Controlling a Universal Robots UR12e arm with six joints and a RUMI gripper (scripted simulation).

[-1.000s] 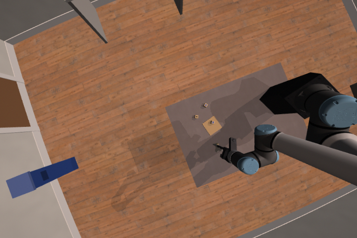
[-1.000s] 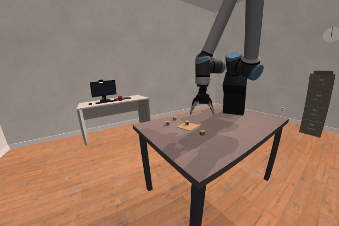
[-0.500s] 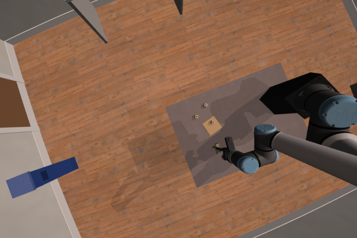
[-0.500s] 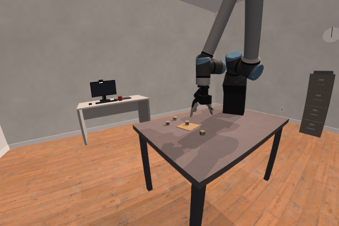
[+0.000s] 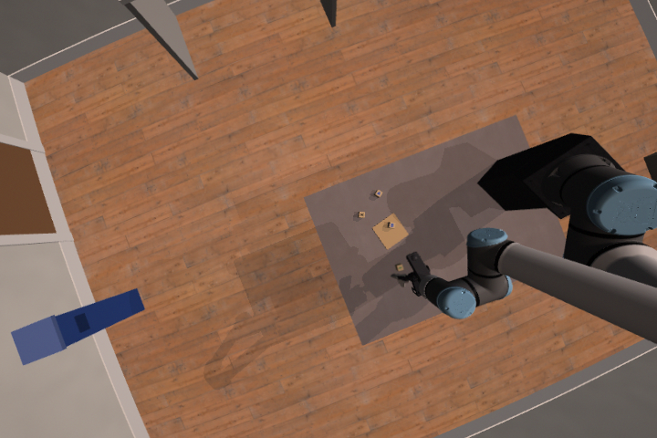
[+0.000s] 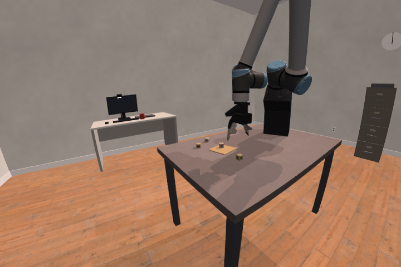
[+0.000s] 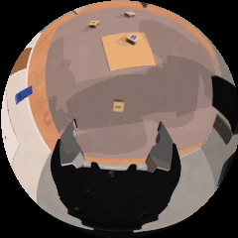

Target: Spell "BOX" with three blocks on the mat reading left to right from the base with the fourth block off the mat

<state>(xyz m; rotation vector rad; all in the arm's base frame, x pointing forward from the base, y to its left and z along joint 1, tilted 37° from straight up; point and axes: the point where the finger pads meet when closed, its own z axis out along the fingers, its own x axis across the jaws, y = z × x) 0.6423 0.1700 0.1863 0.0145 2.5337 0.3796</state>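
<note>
The tan mat [image 5: 390,240] [image 6: 223,151] [image 7: 121,57] lies on the table. A block with a blue letter [image 5: 391,224] [image 6: 221,144] [image 7: 133,38] is on it, near one edge and turned relative to it. A block with a green mark [image 5: 400,267] [image 6: 239,156] [image 7: 118,105] lies off the mat. A block with a dark mark [image 5: 361,213] [image 6: 198,145] [image 7: 94,24] and a block with a bluish mark [image 5: 378,192] [image 6: 206,139] [image 7: 130,14] are off its other side. The letters are too small to read surely. My gripper [image 5: 402,265] [image 6: 238,137] [image 7: 117,121] is open and empty, above the table near the green-marked block.
The grey table [image 5: 417,181] [image 6: 254,185] carries the robot's black base [image 5: 526,178] [image 6: 277,116]. A white desk [image 6: 133,119] with a monitor stands apart, and a filing cabinet [image 6: 375,122] stands beyond the table. Arm shadows cross the table.
</note>
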